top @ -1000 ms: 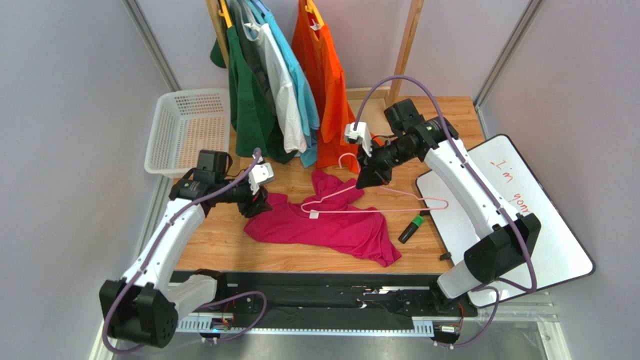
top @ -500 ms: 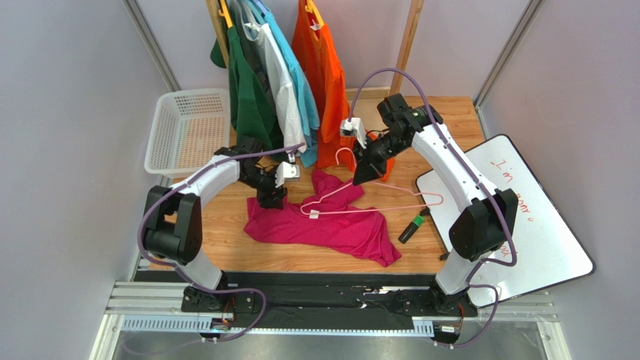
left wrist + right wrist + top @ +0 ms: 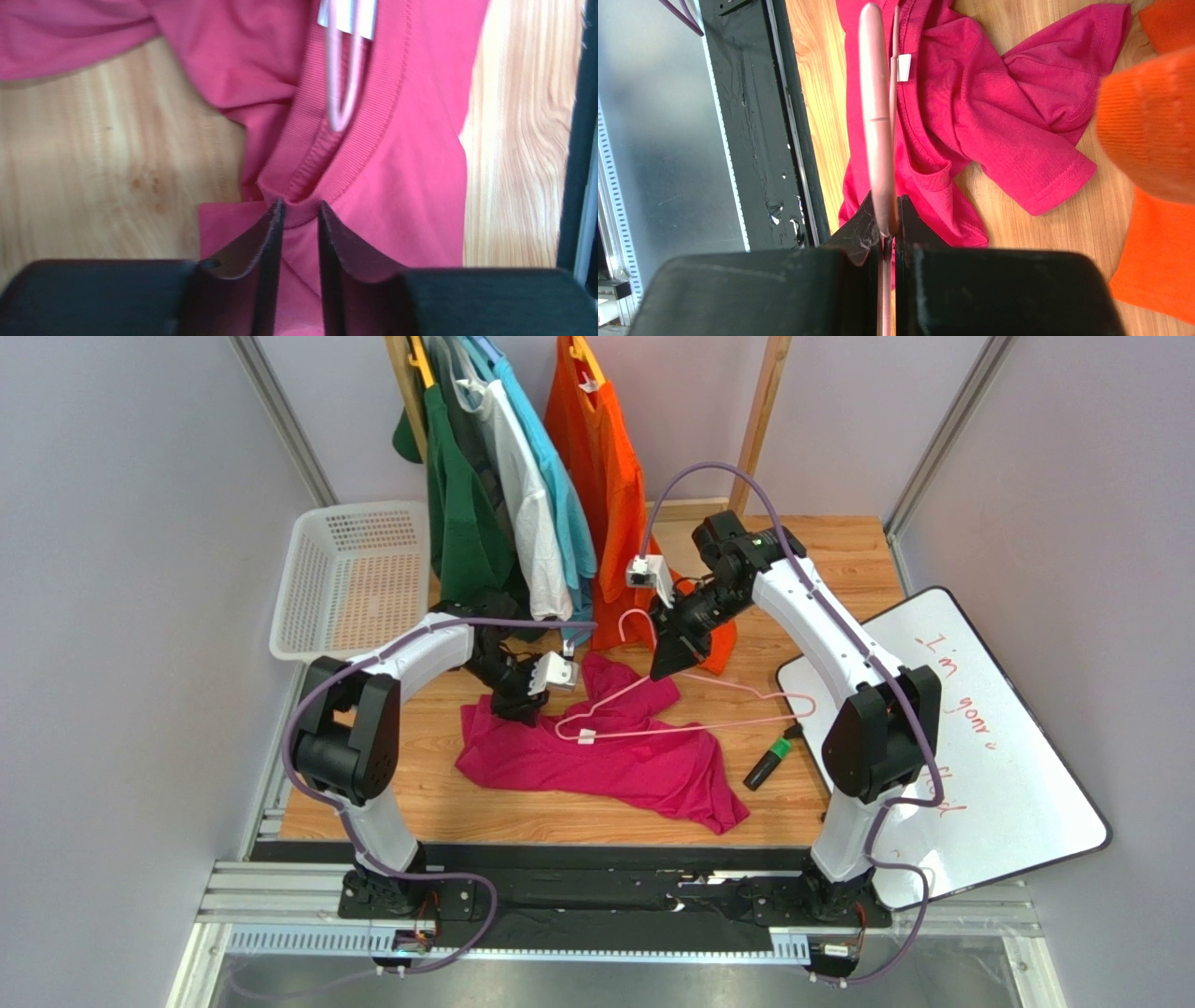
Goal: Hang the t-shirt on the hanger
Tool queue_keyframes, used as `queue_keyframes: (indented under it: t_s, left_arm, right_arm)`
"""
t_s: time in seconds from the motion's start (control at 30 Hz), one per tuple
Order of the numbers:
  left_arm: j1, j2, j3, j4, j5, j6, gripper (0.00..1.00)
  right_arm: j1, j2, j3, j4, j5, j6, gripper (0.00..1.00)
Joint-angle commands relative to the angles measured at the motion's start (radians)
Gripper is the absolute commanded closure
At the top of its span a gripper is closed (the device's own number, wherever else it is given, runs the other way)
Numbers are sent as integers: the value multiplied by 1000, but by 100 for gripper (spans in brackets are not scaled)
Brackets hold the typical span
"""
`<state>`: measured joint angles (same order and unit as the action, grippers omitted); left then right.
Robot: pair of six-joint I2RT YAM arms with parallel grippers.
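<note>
The magenta t-shirt (image 3: 631,763) lies crumpled on the wooden table. The light-pink wire hanger (image 3: 617,703) is held up over it, hook toward the back. My left gripper (image 3: 519,703) is at the shirt's left end. In the left wrist view my left gripper (image 3: 300,210) has its jaws closed to a narrow gap on the ribbed collar of the t-shirt (image 3: 407,161), and an end loop of the hanger (image 3: 344,77) lies just ahead. My right gripper (image 3: 659,665) is shut on the hanger's neck (image 3: 876,91), above the t-shirt (image 3: 990,91).
Green (image 3: 470,518), white, blue and orange (image 3: 603,476) shirts hang at the back, and the orange hem (image 3: 1158,126) is close beside my right gripper. A white basket (image 3: 351,574) stands back left. A whiteboard (image 3: 954,742) and a green marker (image 3: 767,763) lie to the right.
My left arm has swung in from the left and its gripper now sits on the shirt's collar. My right gripper has shifted slightly back and left with the hanger.
</note>
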<state>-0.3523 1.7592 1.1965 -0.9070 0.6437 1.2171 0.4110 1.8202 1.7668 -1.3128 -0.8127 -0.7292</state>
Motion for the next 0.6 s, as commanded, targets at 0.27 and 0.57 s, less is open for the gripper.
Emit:
queue_keyframes:
  t_s: [0.27, 0.57]
  left_arm:
    - [-2, -30, 49, -93, 48, 96, 100]
    - [-2, -98, 37, -76, 56, 88, 100]
  right_arm:
    - [2, 13, 17, 64, -72, 57, 100]
    - [14, 30, 0, 150, -83, 90, 100]
